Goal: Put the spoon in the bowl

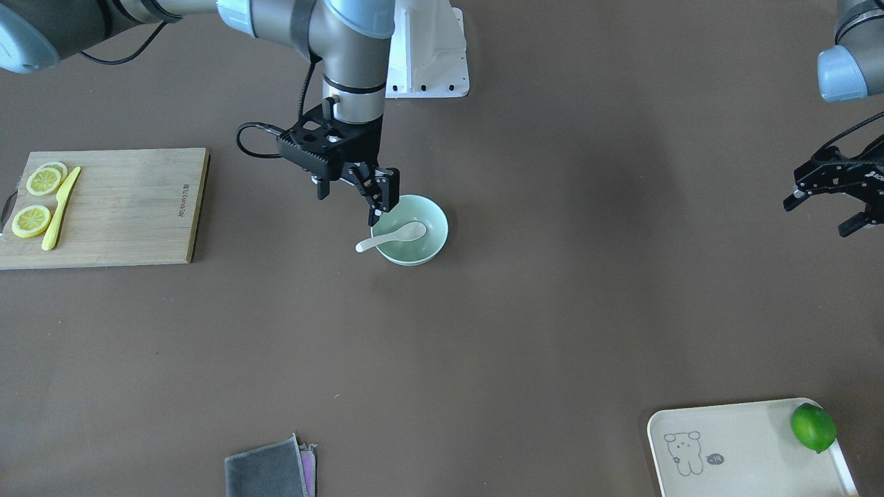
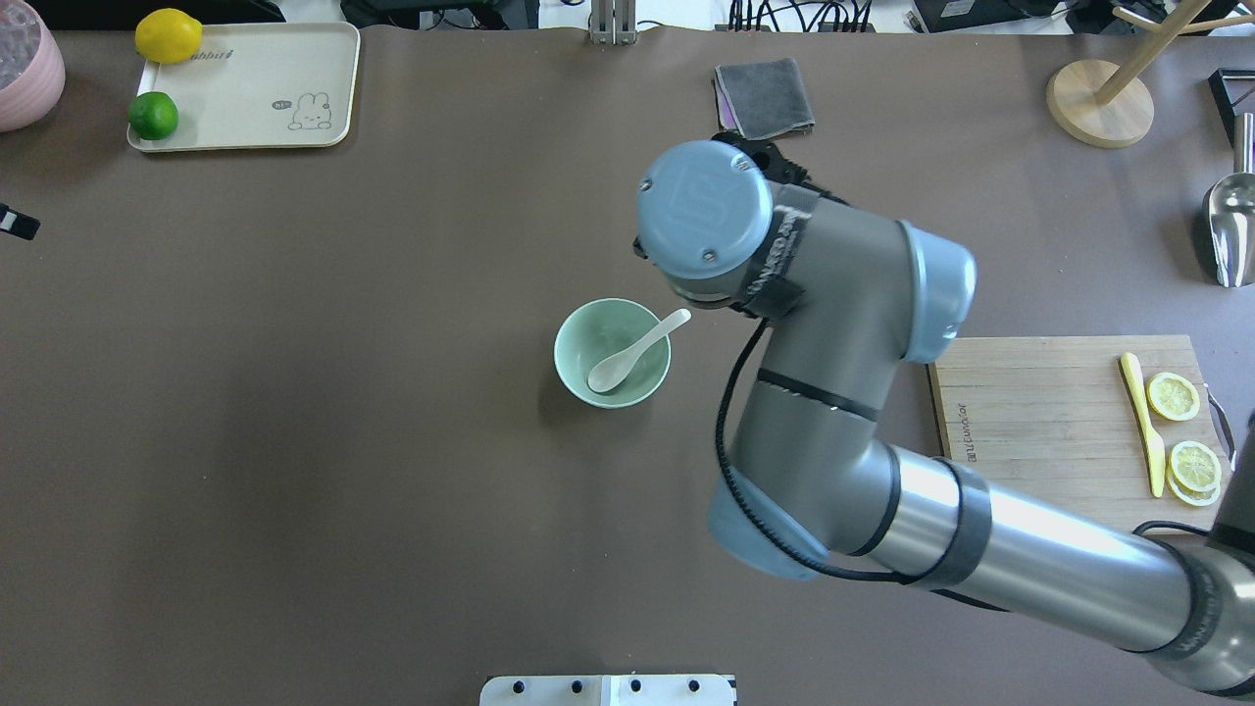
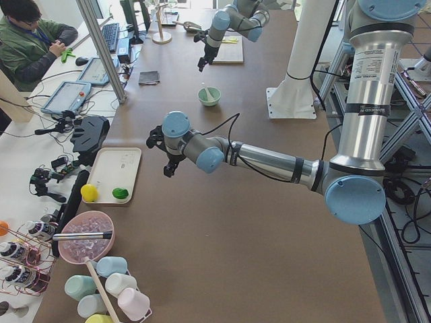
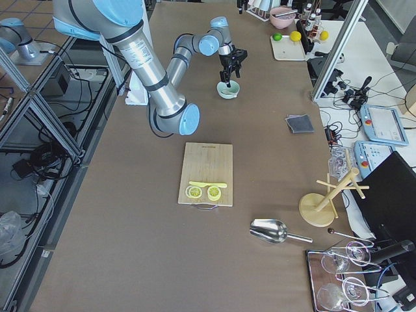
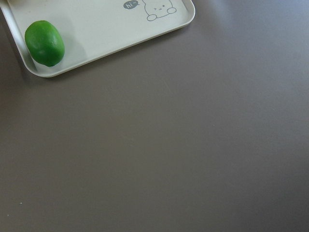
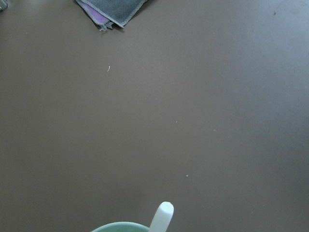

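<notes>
Nearest the front-facing camera, a folded grey cloth (image 1: pixel 269 469) lies at the table's (image 1: pixel 552 331) near edge, a purple layer showing along its side. Off toward the robot's left, a cream tray (image 1: pixel 746 442) with a bear drawing is cut by the frame's bottom, and a lime (image 1: pixel 813 426) sits against its raised rim.

Beyond them, a broad stretch of brown table runs to the bowl (image 1: pixel 414 259), which stands alone mid-table, well apart from cloth, tray and board. The spoon (image 1: pixel 394 237) lies in it: scoop down inside, handle leaning on the rim and overhanging it toward the robot's right.

The right gripper (image 1: pixel 347 207) hangs high above the table, jaws spread wide and gripping nothing. Both fingers are well clear of the bowl.

Level with the bowl, at the robot's far right, a wooden cutting board (image 1: pixel 117 207) carries lemon slices (image 1: pixel 38 200) and a yellow knife (image 1: pixel 61 207) near its outer end.

The left gripper (image 1: pixel 818 215) hovers at the opposite table end over bare surface, fingers apart and empty.

Farthest back stands the white base mount (image 1: pixel 428 55).
</notes>
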